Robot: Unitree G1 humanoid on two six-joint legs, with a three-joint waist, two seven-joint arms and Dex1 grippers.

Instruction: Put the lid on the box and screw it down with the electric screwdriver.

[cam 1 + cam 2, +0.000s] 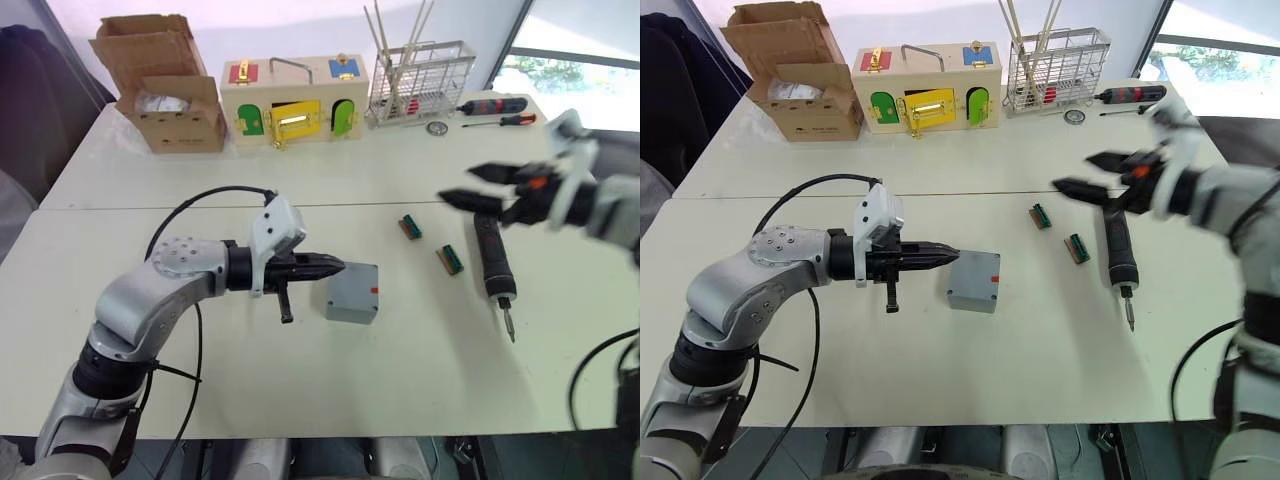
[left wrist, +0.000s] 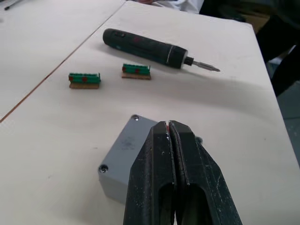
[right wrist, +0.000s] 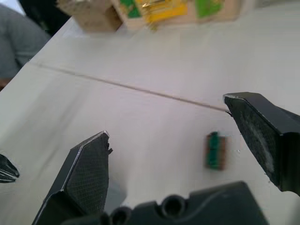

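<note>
Mid-frame, my closed left gripper [image 1: 335,266] hovers near the lidded box [image 1: 352,293]; open right gripper [image 1: 480,187] hovers above the unlifted electric screwdriver [image 1: 494,262].

The box [image 1: 352,293] sits on the table [image 1: 300,380] just ahead of the left gripper [image 1: 335,266], whose tips are above its near edge. Beyond the box from that gripper lie two small connector blocks [image 1: 410,227], then the electric screwdriver [image 1: 494,266], directly beneath the right gripper [image 1: 470,187]. Far behind both grippers, along the table's back edge, stand a cardboard box [image 1: 165,95], a wooden box [image 1: 293,100] and a wire rack [image 1: 420,80].
</note>
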